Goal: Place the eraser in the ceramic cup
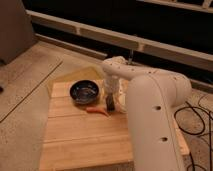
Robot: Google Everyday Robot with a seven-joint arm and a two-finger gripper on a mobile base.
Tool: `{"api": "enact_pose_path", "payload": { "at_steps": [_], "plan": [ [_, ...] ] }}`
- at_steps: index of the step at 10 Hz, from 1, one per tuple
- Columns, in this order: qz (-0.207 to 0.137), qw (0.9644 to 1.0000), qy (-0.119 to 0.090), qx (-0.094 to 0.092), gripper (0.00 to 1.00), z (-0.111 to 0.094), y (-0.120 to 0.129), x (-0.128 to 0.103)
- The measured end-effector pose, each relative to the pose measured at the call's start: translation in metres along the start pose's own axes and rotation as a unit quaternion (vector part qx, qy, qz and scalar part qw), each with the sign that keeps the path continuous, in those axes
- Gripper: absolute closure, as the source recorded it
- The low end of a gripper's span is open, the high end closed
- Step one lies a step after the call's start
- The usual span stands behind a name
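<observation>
gripper (111, 102) low beside dark bowl (84, 92) | grip: cannot tell | ceramic cup hidden behind arm (150, 105)

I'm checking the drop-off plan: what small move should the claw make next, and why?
Probably lower the claw a little and close it on the eraser, if it isn't gripped already. The eraser seems to stand upright at the claw beside the cup, between it and the dark bowl, but I cannot tell whether it is held yet.

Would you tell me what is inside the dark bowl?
Only glossy reflections show inside the bowl; its near inner wall is hidden by the rim. The end effector hangs just beside it.
</observation>
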Motion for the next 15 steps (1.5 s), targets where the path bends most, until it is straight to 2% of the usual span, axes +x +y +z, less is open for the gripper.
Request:
{"api": "enact_pose_path", "payload": {
  "at_steps": [2,5,6,11,12,13,15],
  "plan": [
    [-0.003,0.9997,0.021,0.012,0.35,0.010,-0.003,0.000],
    [0.003,0.9988,0.040,0.029,0.36,0.014,-0.012,-0.002],
    [0.004,0.9986,0.042,0.032,0.41,0.015,-0.013,-0.003],
    [0.003,0.9981,0.051,0.034,0.95,0.020,-0.012,-0.006],
    [0.003,0.9983,0.049,0.033,1.00,0.019,-0.011,-0.008],
    [0.002,0.9989,0.036,0.029,1.00,0.012,-0.008,-0.015],
    [-0.006,0.9995,-0.014,0.026,1.00,-0.024,0.005,-0.035]
  ]
}}
